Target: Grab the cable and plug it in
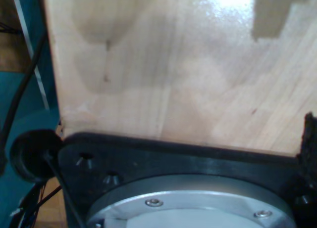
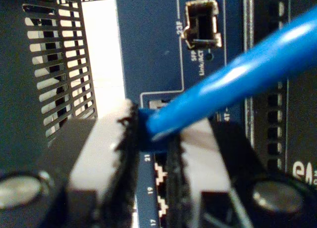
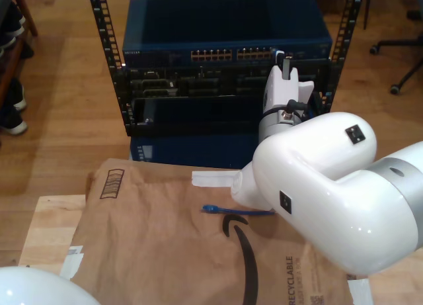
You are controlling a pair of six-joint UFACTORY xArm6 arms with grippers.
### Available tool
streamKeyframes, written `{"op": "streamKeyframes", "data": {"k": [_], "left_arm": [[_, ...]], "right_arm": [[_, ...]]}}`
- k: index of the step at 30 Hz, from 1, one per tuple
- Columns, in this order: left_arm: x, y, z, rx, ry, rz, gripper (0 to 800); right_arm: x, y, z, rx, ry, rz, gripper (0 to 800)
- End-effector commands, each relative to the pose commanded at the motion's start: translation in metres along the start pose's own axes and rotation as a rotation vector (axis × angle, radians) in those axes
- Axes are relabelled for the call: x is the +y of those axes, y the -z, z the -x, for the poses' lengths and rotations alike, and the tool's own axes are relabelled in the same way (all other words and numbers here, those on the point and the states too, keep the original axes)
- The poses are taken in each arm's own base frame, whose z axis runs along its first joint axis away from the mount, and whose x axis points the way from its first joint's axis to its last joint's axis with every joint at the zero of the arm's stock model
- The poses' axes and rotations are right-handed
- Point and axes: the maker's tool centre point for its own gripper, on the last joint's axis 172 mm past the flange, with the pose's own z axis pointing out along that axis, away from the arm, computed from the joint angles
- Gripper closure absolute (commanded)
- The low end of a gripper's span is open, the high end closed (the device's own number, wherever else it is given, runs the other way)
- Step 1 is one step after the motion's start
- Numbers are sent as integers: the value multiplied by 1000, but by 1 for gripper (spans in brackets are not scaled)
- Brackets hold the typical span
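My second gripper [image 2: 148, 139] pinches the translucent blue plug of the thin bright-blue Ethernet cable [image 2: 237, 79], jaws nearly together, against the dark blue network switch panel [image 2: 148, 35] — port numbers 17, 19, 21 and "Link/ACT" are readable. The cable's long axis slants away from the panel. My first gripper's jaw state I cannot tell. In the exterior view, the cable's free end [image 3: 210, 208] lies on the brown paper mailer [image 3: 152, 252] — printed "RECYCLABLE".
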Motion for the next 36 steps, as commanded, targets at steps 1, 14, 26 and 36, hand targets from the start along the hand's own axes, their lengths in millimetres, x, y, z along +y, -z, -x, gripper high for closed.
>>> {"op": "streamKeyframes", "data": {"k": [1,14,26,36], "left_arm": [[0,0,0,0,0,0,0],[0,0,0,0,0,0,0],[0,0,0,0,0,0,0],[0,0,0,-2,0,0,0]], "right_arm": [[-1,0,0,0,-1,-1,800],[3,-1,0,-1,-8,6,800],[1,-3,1,-1,-13,4,800],[1,-6,1,0,-16,1,800]]}}
